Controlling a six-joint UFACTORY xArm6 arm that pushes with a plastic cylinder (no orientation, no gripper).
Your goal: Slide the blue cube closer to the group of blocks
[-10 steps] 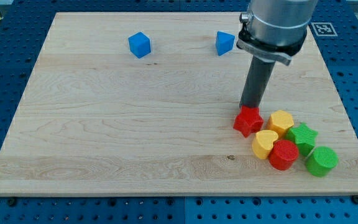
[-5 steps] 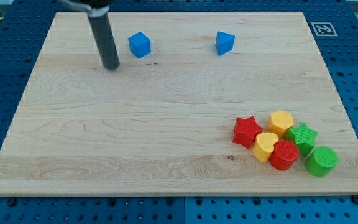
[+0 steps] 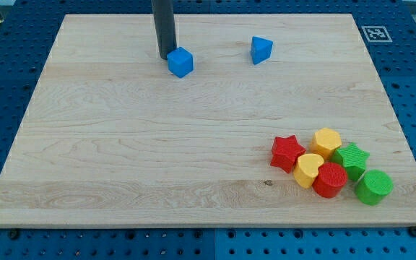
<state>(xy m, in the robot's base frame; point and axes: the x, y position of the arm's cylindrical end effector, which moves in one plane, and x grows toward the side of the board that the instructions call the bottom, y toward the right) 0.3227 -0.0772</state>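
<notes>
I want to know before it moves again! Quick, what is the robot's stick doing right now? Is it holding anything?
My tip: no hand, so it holds nothing; it sits against the blue cube, on the cube's upper-left side in the view.

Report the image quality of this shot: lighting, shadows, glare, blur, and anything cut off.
Camera view: lighting is even and soft, with only faint shadows under the blue cube and the cluster around the red star. There is no strong glare on the wooden board. Focus is sharp throughout; my tip, touching the cube's upper-left side, shows no motion blur. The rod is cut off by the view's top.
</notes>
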